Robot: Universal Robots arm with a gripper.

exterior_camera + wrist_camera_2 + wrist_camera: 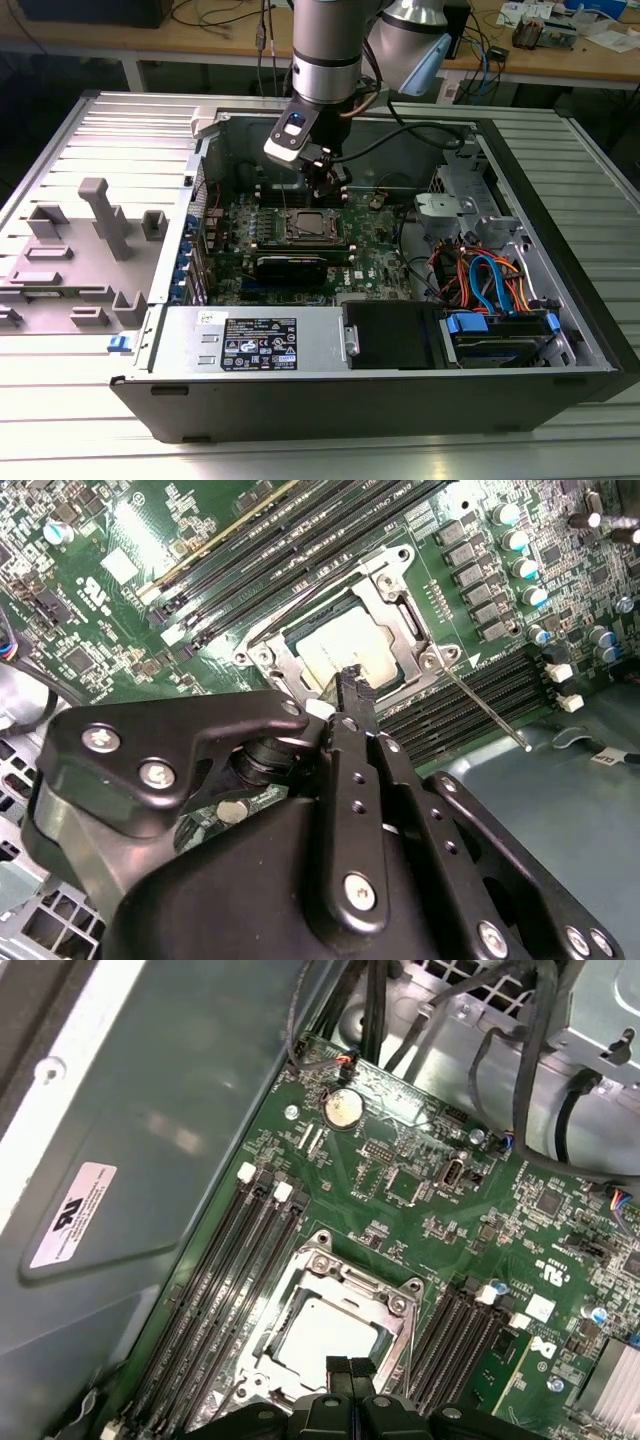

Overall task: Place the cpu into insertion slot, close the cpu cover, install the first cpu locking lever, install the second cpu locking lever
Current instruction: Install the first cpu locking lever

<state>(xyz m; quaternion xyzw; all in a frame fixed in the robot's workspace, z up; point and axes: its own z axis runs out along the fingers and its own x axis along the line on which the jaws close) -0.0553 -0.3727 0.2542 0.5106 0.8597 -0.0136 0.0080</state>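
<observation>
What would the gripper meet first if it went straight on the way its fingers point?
Most likely the cpu, whose grey top sits inside the cpu cover window. In the first wrist view the gripper points near the frame's edge, and depth is unclear, so it could meet the frame instead.

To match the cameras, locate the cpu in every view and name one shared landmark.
Exterior view: the cpu, centre of the open case.
Second wrist view: the cpu, pale square between the memory slots.
First wrist view: the cpu, flanked by memory slots.
Shared landmark: the silver cpu cover framing it.
</observation>
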